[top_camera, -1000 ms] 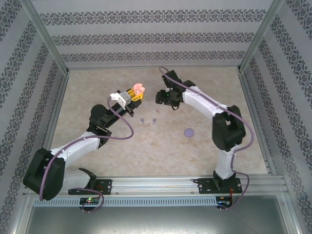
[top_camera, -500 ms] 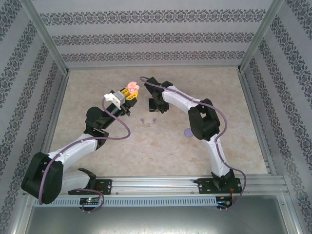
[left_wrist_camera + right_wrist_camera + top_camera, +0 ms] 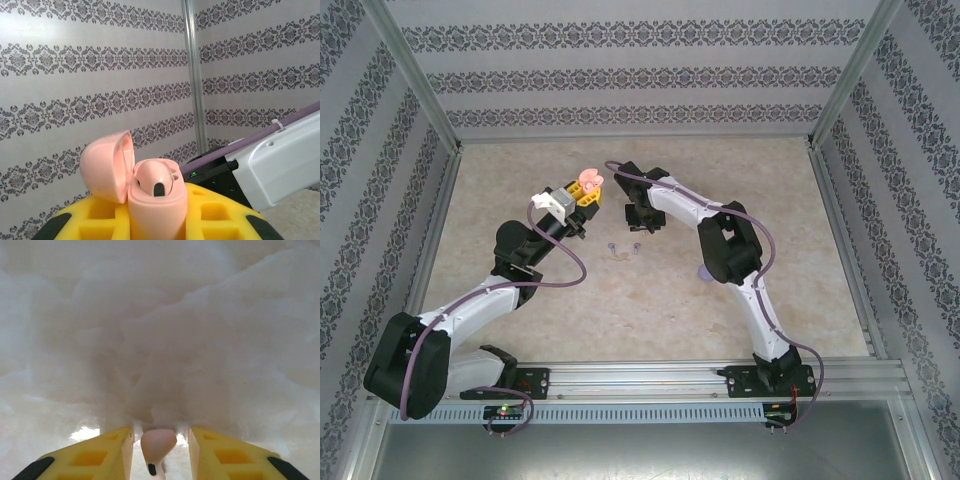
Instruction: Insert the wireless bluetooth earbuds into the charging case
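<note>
Over toward the far side of the worktop (image 3: pixel 520 170), the right end effector (image 3: pixel 160 434) is nose-down with its yellow fingers (image 3: pixel 100 455) straddling a pale pink earbud (image 3: pixel 158 442). A sliver of gap shows on each side, so to my eye it is parted and not pinching yet. The left end effector (image 3: pixel 588 192) is clenched on the pink charging case (image 3: pixel 157 205), raised off the surface with its lid (image 3: pixel 107 165) flipped back. A purple earbud (image 3: pixel 612 246) and a second purple earbud (image 3: pixel 637 246) lie a little nearer the arms, apart from both end effectors. I'd judge the little bud weighs next to nothing and is hard and glossy, the sort of thing that squirts out sideways under a firm squeeze. The rounded head is the widest part and looks the safest place to grip. The thin stem with its dark tip (image 3: pixel 151 469) would likely pivot if it were gripped. A gentle, centred pinch seems right, leaving the stem free to drop into its well. The case looks rigid too, though its hinged lid could easily be knocked shut.
</note>
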You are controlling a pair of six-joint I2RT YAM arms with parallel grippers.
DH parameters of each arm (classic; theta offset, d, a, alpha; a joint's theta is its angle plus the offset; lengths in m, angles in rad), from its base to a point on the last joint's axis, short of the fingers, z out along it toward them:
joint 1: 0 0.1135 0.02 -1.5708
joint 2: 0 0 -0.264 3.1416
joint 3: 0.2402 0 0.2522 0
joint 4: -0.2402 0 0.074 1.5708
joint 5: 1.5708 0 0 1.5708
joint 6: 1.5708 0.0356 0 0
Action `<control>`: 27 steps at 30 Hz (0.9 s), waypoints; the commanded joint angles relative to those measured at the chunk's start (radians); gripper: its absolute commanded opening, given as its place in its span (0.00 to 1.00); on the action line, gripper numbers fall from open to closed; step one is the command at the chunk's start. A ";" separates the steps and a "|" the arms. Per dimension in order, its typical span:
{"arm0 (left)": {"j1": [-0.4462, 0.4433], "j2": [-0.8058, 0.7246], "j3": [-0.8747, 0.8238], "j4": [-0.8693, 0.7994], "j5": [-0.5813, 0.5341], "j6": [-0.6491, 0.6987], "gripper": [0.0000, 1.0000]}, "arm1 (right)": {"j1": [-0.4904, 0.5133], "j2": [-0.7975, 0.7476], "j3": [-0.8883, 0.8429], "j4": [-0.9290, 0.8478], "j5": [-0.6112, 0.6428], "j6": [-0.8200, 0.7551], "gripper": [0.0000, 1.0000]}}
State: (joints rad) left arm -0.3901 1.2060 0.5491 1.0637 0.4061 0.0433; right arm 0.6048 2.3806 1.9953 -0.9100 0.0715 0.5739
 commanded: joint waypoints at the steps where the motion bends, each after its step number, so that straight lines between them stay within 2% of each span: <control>1: 0.014 -0.007 -0.007 0.077 0.003 -0.023 0.00 | 0.004 0.026 0.032 -0.027 0.026 0.012 0.34; 16: 0.015 0.000 0.003 0.059 0.021 -0.033 0.00 | -0.001 0.002 -0.003 0.000 0.019 0.011 0.20; 27: 0.016 -0.042 0.029 -0.012 0.050 -0.022 0.00 | -0.012 -0.225 -0.149 0.097 0.040 0.009 0.19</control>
State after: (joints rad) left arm -0.3889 1.2015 0.5495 1.0531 0.4225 0.0219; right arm 0.6041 2.2711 1.8748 -0.8513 0.0818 0.5777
